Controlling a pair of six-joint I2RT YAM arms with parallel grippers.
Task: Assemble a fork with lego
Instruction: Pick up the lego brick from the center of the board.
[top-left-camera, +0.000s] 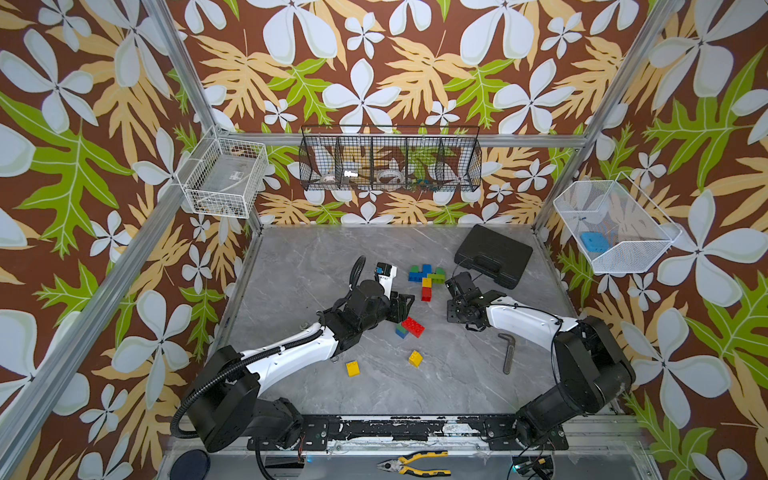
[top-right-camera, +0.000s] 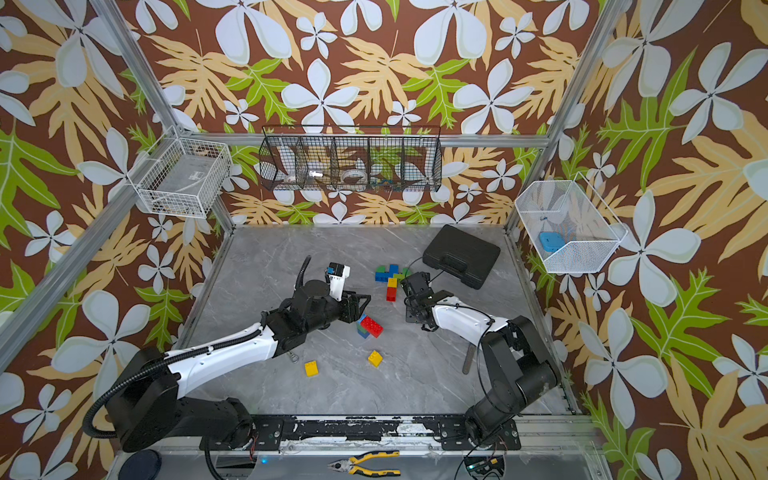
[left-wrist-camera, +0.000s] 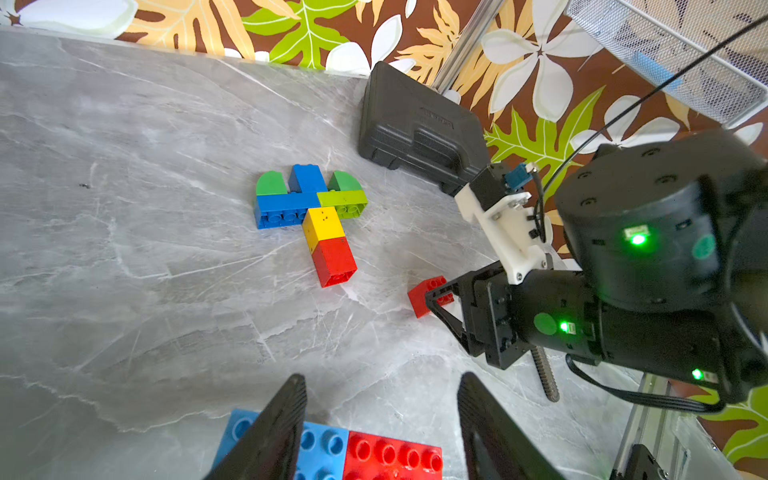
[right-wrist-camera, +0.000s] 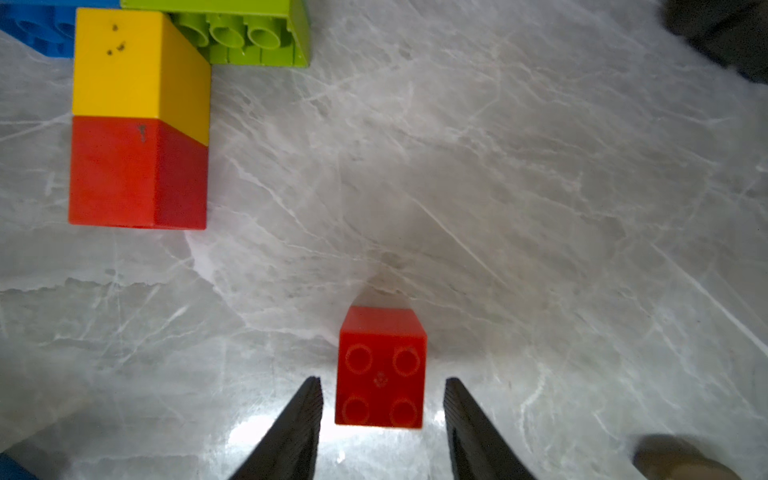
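The right gripper (right-wrist-camera: 382, 381) is set over a loose red 2x2 brick (right-wrist-camera: 380, 332) that stands studs-up on the tabletop (top-left-camera: 311, 270). Its jaws stand narrow, 1 on each side wall, with a thin gap showing on both sides, so the brick is not yet clamped. The part-built fork (left-wrist-camera: 309, 208) lies flat near it. It has 3 prongs, a blue and lime crossbar, and a handle of 1 yellow brick (right-wrist-camera: 120, 62) and 1 red end brick (right-wrist-camera: 137, 174).

The step in hand looks like gripping this brick to lengthen the handle. The gaps look about even, so a squeeze should not twist the brick; the pads should meet the smooth walls squarely. Whether the tips are low enough on those walls I cannot tell. The handle's end shows its hollow underside in the left wrist view, so the studs probably have to be tipped sideways to face it before pressing in. The fork is loose on smooth stone and will likely slide under that push unless braced.

The left gripper (left-wrist-camera: 382, 377) hovers with jaws moderately wide and empty over a red 2x4 brick (left-wrist-camera: 392, 457) joined to a blue brick (left-wrist-camera: 320, 444). It is not yet placed to steady the crossbar.
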